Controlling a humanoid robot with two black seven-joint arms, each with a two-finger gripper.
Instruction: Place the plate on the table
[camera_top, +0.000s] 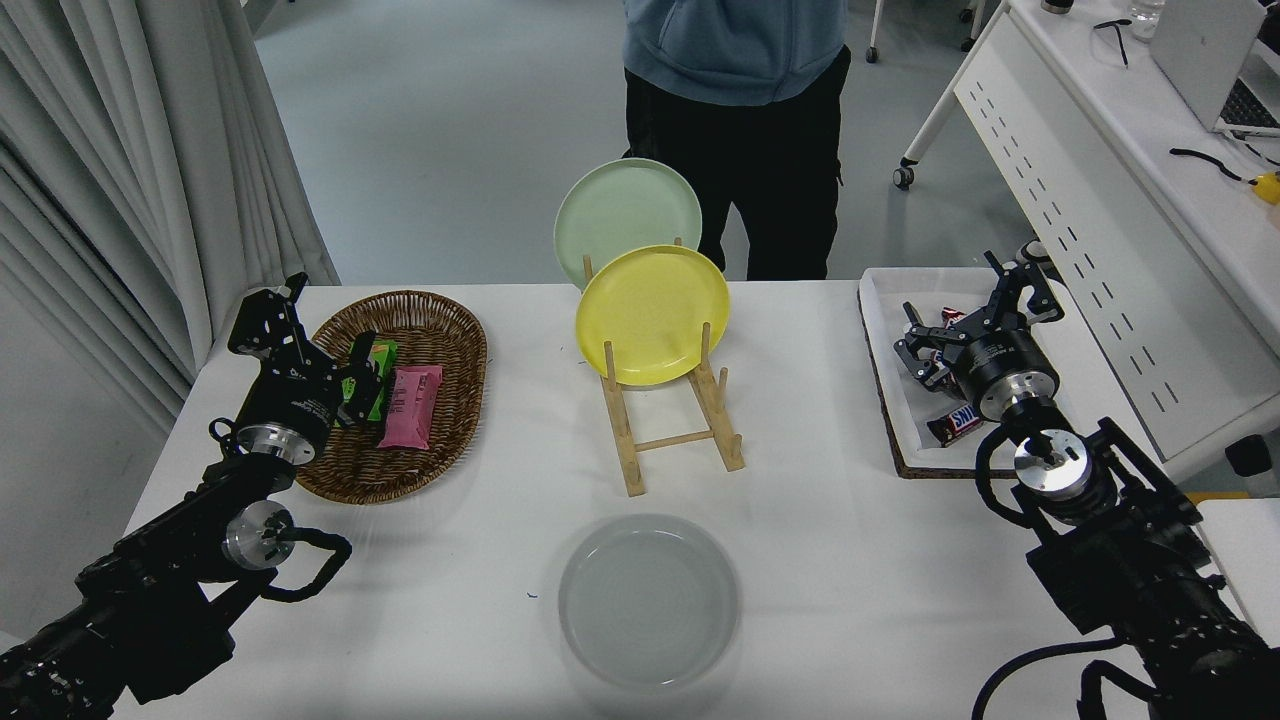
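A lab or office: perforated-panel desk (1090, 250) with laptop (1215, 60) (wheeled legs), curtain (150, 150).

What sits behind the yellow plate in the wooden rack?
A pale green round plate stands upright directly behind the yellow round plate in the wooden slatted rack. Its lower part and the slot holding it are covered by the yellow plate.

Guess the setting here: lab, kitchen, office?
Most likely a robotics lab or office test space. A white table holds staged props: a wooden plate rack and a wicker basket of snacks. A white perforated desk with a laptop stands alongside.
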